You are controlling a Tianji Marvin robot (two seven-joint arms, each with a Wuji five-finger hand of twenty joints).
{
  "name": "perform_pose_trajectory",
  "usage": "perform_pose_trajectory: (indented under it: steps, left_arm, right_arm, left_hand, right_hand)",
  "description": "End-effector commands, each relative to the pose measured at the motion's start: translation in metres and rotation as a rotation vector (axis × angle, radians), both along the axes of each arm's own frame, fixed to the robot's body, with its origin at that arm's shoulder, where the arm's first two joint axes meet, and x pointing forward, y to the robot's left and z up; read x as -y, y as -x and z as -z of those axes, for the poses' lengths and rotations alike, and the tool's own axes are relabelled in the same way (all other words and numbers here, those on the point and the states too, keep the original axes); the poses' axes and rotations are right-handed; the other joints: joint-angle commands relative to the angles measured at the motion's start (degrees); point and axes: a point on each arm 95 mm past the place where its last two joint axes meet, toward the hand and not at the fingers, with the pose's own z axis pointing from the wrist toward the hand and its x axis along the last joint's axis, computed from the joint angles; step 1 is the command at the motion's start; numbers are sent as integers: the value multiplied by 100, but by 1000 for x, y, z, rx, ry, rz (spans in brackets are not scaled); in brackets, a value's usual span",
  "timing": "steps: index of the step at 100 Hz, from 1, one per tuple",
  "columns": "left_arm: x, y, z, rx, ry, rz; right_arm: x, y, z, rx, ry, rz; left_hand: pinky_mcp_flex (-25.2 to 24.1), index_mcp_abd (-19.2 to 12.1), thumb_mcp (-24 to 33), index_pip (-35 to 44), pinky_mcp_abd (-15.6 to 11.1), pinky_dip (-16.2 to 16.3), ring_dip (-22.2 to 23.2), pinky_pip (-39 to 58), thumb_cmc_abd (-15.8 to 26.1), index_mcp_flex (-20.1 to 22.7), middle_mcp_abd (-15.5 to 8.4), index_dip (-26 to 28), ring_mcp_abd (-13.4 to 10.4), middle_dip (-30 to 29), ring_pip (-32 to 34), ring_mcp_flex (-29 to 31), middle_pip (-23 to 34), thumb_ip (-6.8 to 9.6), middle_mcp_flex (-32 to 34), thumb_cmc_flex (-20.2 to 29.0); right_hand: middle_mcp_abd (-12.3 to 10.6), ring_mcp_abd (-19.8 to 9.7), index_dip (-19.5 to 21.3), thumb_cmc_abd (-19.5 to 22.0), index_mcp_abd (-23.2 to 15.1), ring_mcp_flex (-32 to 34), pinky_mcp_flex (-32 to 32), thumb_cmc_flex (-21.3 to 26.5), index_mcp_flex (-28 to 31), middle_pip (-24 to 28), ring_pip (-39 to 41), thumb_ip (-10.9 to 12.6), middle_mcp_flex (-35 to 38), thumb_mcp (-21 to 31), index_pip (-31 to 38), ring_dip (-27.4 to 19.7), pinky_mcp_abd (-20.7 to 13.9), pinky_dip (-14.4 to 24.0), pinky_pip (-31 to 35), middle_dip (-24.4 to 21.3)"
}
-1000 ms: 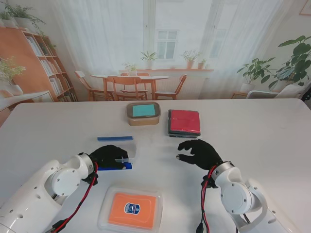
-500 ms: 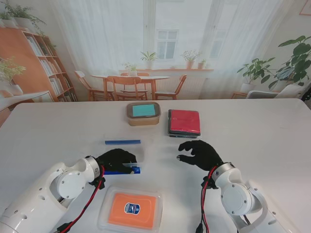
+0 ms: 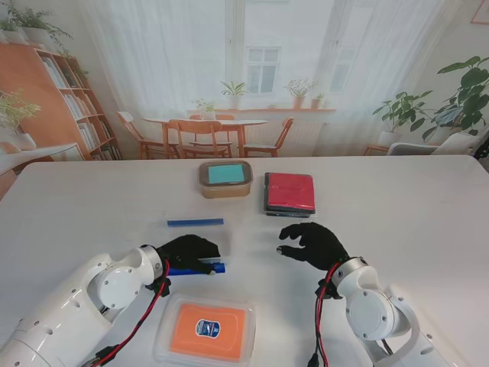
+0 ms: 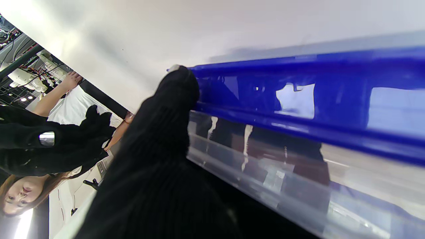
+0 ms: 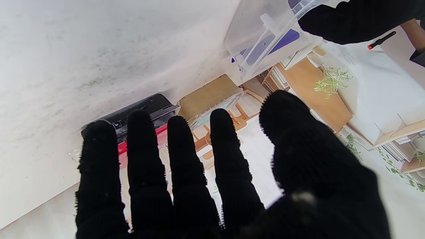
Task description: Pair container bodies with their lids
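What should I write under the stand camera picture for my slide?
Left hand grips a clear box; right hand hovers open.

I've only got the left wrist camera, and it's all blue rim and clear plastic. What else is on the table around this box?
Observer: In the stand view, an orange lid lies flat on the table, nearer to me than the clear box.
Operator: Anything beyond the box?
Observer: Two closed containers stand side by side, farther from me: a tan container with a teal lid and, to its right, a black container with a red lid.
Operator: Is the right hand holding anything?
Observer: No. The right hand is open to the right of the box, fingers spread, holding nothing.
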Motion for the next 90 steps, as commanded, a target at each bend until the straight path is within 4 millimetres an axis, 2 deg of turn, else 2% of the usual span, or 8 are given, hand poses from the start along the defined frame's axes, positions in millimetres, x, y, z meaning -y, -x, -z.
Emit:
perform_pose_trajectory:
  steps: [1,12,23,32,67,82,90]
  left_arm:
    - [0,1,4,-11,-2,1]
    - [1,0,2,-5,10,5]
    - [2,-1,0,-1,24,11]
    - [2,-2,0,3,32,16]
    - [-3,-1,-1,-29,15,35]
    - [-5,0,-3,-21,23,31]
    - [-5,0,-5,-11,27,26]
  right_arm:
    - [-2,1,3,-16,1,-7]
    - [-2,1,3,-12,-1,-8]
    - [-3,0,3,-12,-3,-10]
    - [-3,1,3,-12,-1,-16]
    - [-5,-1,2,-8,-9,-19]
    - [-5,-1,2,-8,-12,-22]
    - [-5,-1,1,-10,-12,-22]
  left_hand:
    - [-142,-404,127,3,-210,11,67,-30,86,-61,3,139,163,53,-55,-136,-33,93,-120,241]
    - [-368,-497,53,-241,-223,59,104,-203,75,-234,25,254,172,-108,-209,-394,44,111,-478,204]
    - [-677,-721,17,-439,-188,40,85,-412,137,-500,97,329,214,-345,-392,-730,185,109,-977,88]
    - [-877,-845,118,-629,-191,9,54,-609,155,-599,144,473,225,-948,-570,-965,397,81,-1352,-41]
    - [-1243,-1019,100,-1020,-164,-73,-18,-858,231,-680,220,361,291,-1129,-850,-1434,156,39,-1822,-384]
    - [-1456,-1043,67,-1458,-170,-142,-96,-1022,417,-873,249,230,270,-1222,-1093,-1754,-20,58,-2184,-729]
    - [-1487,-1062,64,-1576,-175,-144,-104,-1027,450,-938,251,180,255,-1253,-1134,-1836,-87,62,-2338,-749]
  right_hand:
    - [-99,-70,80,117,-149,-54,-10,56,-65,6,-62,119,-75,-132,17,18,43,48,-24,-35]
    - [-104,-66,80,115,-145,-53,-11,56,-68,7,-60,119,-73,-132,17,18,38,49,-23,-34]
    - [-104,-63,79,120,-147,-58,-25,59,-74,7,-62,120,-78,-130,14,17,42,46,-31,-34]
    - [-104,-69,80,124,-155,-59,-24,51,-74,7,-63,119,-75,-132,14,17,48,47,-31,-35]
    - [-90,-45,79,124,-153,-79,-46,39,-78,1,-51,119,-88,-134,11,28,46,44,-44,-33]
    - [-80,-40,79,127,-150,-79,-46,40,-85,5,-37,119,-91,-133,8,36,54,48,-41,-28]
    - [-82,-32,78,137,-155,-77,-40,38,-89,8,-30,118,-87,-135,6,40,44,51,-35,-26]
